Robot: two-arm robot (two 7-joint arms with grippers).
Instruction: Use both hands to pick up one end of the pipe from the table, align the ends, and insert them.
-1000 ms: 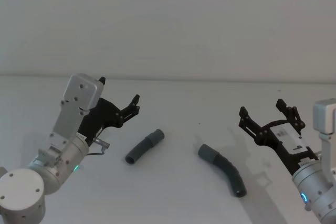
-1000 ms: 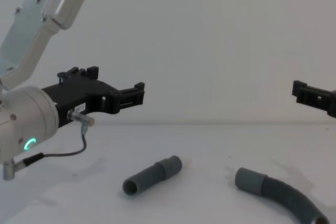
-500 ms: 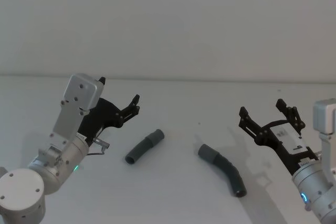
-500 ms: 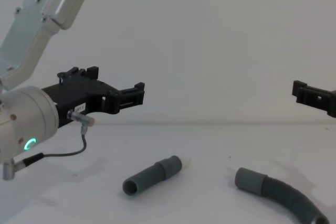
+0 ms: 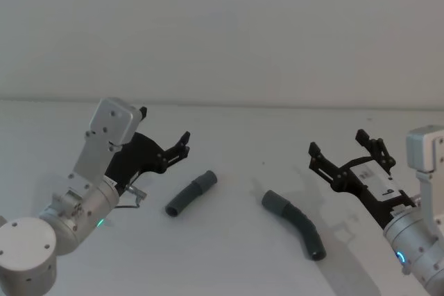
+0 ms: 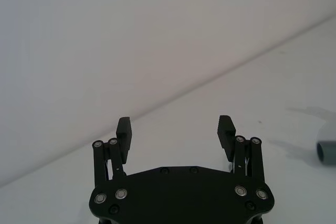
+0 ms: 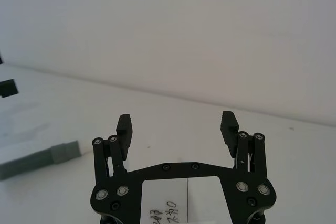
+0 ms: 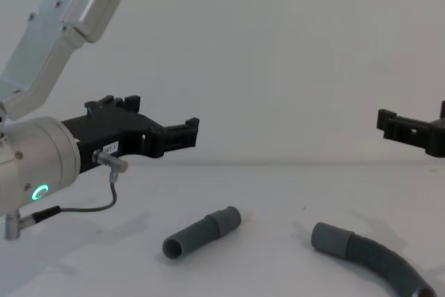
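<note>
Table: left claw, right claw nearer.

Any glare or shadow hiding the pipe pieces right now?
Head view: no glare, only a soft shadow on the table beside the curved hose; the straight tube is evenly lit. Chest view: both pieces cast only faint shadows.

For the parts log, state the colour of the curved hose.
Dark grey; the curved hose shows best in the chest view.
</note>
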